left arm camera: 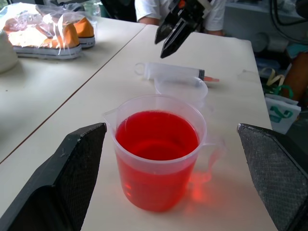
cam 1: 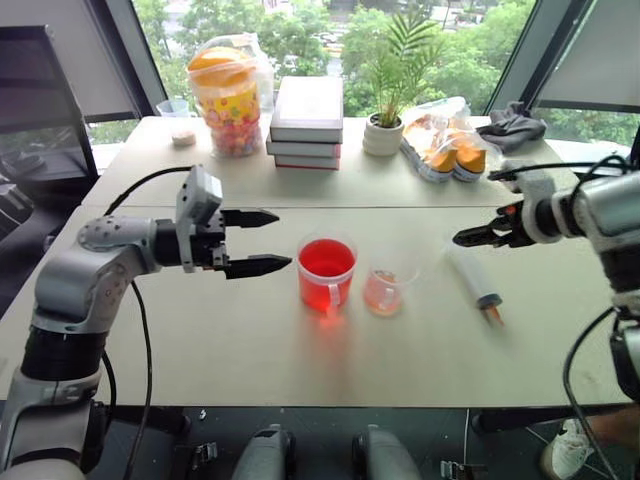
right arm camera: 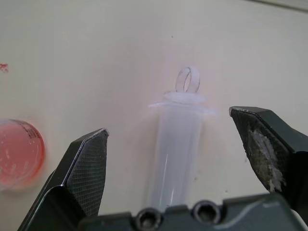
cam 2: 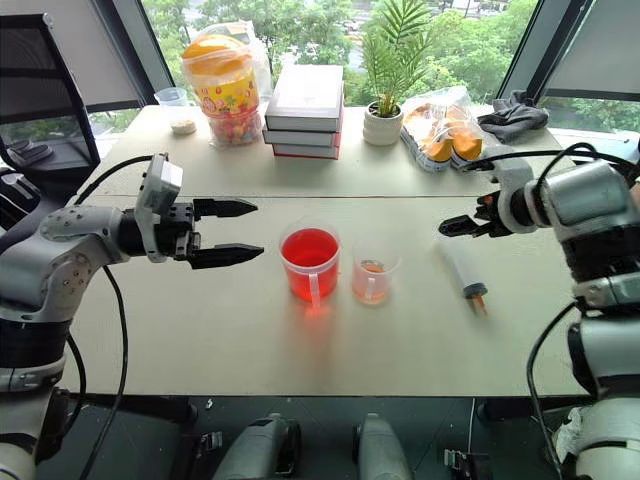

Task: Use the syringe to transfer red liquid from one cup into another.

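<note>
Now the right gripper [cam 1: 462, 238] hangs open above the table [cam 1: 250, 350], fingers spread wide, holding nothing. Syringe [cam 1: 473, 277] lies flat on the table just below and beside it, orange tip toward the near edge, plunger ring toward the far side; right wrist view shows its barrel between the spread fingers, untouched. Small cup [cam 1: 383, 291] stands left of the syringe, a little pale red liquid [cam 1: 381, 295] in its bottom. Red cup [cam 1: 326, 272] stands just beside it, upright, handle toward the near edge, about full. Left gripper [cam 1: 273, 240] sits level left of the red cup, open, empty, apart from it. Books [cam 1: 307, 122], plant [cam 1: 384, 125], candy jar [cam 1: 228, 101] along the far side.
</note>
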